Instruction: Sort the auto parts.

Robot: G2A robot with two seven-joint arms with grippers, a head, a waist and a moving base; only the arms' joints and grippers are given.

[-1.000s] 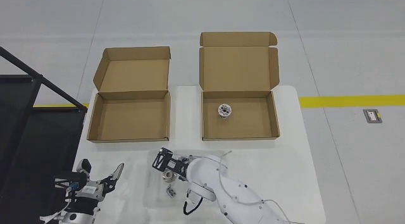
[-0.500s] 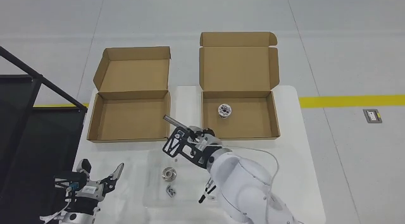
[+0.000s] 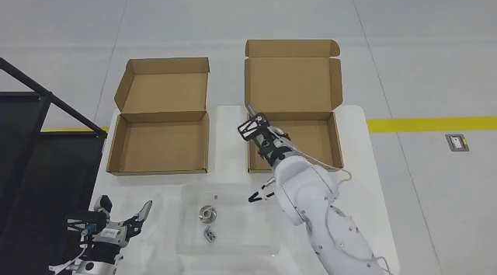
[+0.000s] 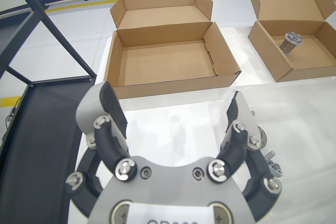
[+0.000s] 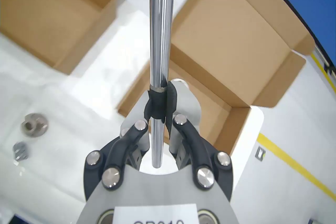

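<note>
The right gripper (image 5: 160,101) clamps a long, polished, cylindrical steel rod (image 5: 160,25) over the left edge of the right-hand open brown cardboard box (image 3: 311,144). The left gripper (image 4: 170,93) hangs spread wide, its ribbed black pads (image 4: 113,107) bare, above the white surface (image 3: 229,151).

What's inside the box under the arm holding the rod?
One small round metal part stands in the box, seen from the left wrist. From above, the right gripper and its rod cover that spot, so the floor beneath them is hidden.
</note>
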